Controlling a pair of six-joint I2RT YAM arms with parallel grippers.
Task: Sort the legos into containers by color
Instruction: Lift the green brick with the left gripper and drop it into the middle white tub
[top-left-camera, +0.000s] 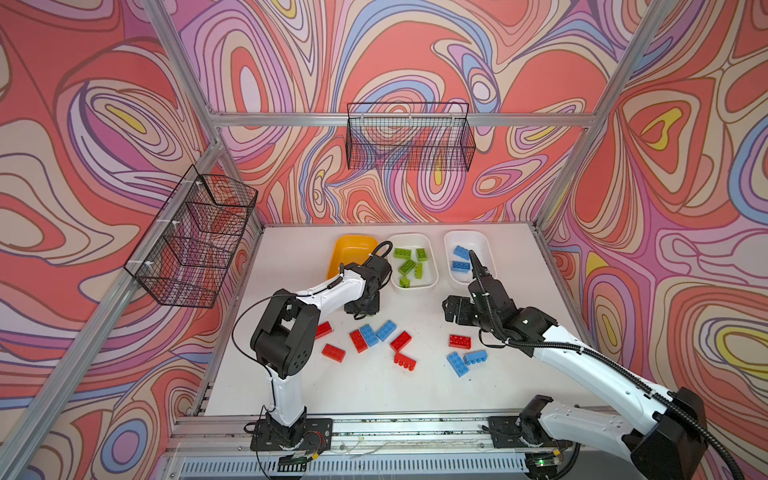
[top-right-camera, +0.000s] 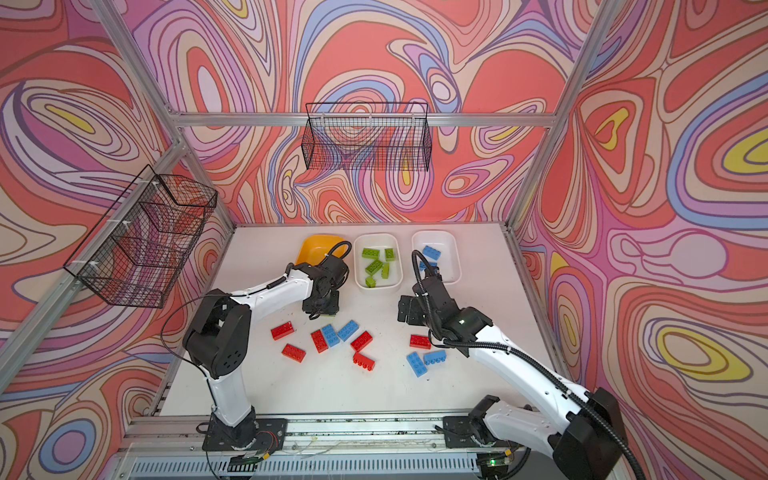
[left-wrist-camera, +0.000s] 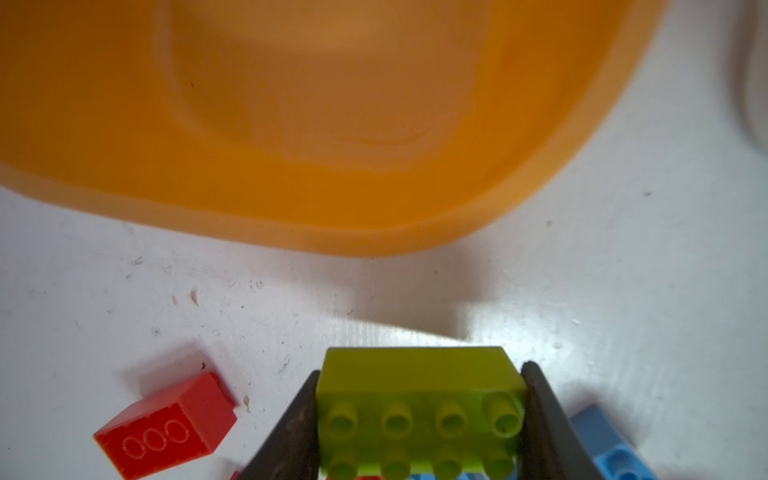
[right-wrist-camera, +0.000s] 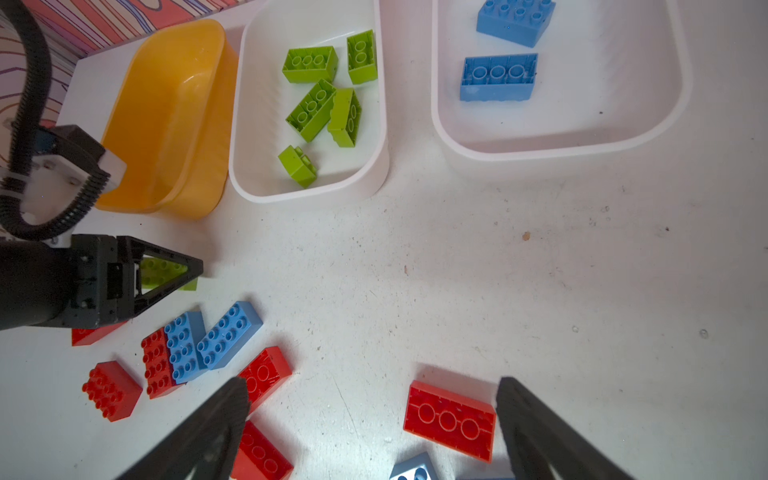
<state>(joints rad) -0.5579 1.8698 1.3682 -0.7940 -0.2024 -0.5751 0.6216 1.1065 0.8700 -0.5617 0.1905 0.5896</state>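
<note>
Left wrist: claw (left-wrist-camera: 420, 370) pinches studded lime brick (left-wrist-camera: 419, 390).

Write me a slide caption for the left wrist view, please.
Left gripper shut on a green brick near the orange tub, a red brick lying nearby.

- Both top views look down from high above the front edge onto the whole table (top-left-camera: 374, 386) and share nearly the same scene.
- The left wrist view sits low and close, facing the orange tub (left-wrist-camera: 332, 124) past its jaws.
- The right wrist view looks down from higher, sharing that tub, the white tubs (right-wrist-camera: 307, 196) and the bricks (right-wrist-camera: 449, 419) with both top views.
</note>
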